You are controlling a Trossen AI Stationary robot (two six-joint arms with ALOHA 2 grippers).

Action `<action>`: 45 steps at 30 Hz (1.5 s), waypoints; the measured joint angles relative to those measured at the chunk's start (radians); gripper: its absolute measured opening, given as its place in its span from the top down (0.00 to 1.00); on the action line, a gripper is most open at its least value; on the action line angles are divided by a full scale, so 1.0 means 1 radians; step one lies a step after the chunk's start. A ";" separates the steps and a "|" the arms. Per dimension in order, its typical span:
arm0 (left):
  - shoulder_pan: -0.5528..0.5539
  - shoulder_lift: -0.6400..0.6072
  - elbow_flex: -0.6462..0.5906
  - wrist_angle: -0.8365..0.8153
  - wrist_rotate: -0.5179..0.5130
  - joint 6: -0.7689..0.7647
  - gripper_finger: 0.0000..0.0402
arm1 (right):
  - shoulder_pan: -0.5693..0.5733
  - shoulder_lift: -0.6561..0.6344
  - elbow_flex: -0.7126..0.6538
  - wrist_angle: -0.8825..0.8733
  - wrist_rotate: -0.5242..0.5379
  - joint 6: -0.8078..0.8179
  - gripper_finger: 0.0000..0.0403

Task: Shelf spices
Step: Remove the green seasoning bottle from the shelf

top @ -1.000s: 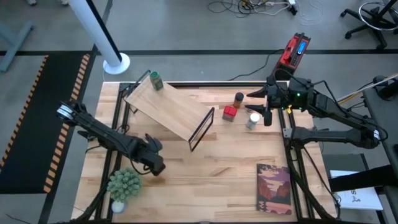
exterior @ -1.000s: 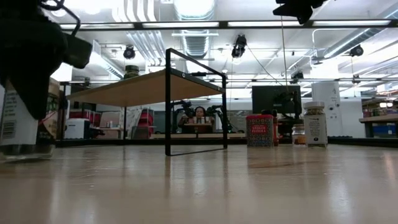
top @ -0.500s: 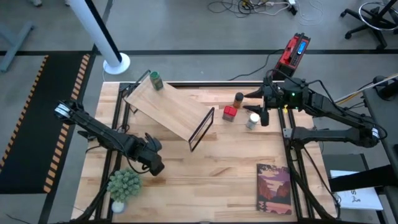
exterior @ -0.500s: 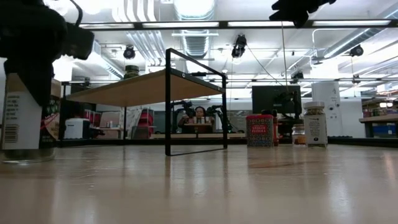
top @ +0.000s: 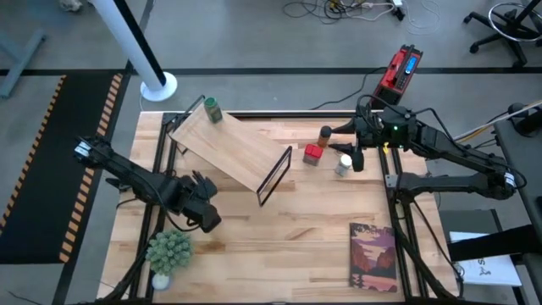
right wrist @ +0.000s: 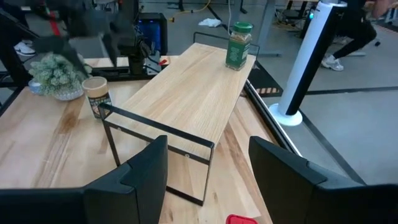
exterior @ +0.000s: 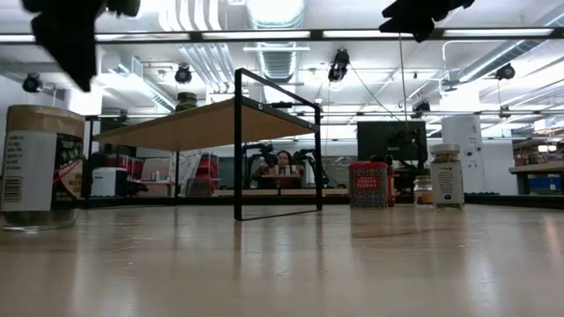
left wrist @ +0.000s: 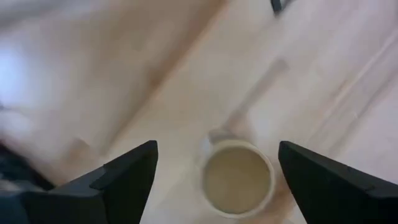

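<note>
Our left fingers (left wrist: 214,180) spread wide above the tan-topped jar (left wrist: 238,178), gripping nothing.

It stands free near the surface's (top: 279,246) left edge, we judge just set down there. Our right fingers (right wrist: 205,180), parted and empty, hover near the right edge over four containers: red tin (top: 312,153), brown jar (top: 325,134), white-lidded jar (top: 343,164), one more jar behind it. One green-lidded jar (top: 212,109) sits at the shelf's (top: 233,148) far end. We count six spices.

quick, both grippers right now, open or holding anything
left gripper: open, holding nothing, above the tan-topped jar.
right gripper: open, holding nothing.
</note>
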 joint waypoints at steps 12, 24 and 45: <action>0.244 -0.001 0.292 -0.300 -0.391 0.141 0.25 | 0.003 0.000 0.000 0.038 -0.001 0.005 0.50; 0.547 -0.003 0.402 -0.140 -0.557 1.011 0.23 | 0.018 0.000 0.000 0.037 -0.002 -0.008 0.50; 1.144 -0.012 0.402 0.150 0.006 1.113 0.25 | 0.018 0.000 0.000 0.037 -0.003 -0.042 0.50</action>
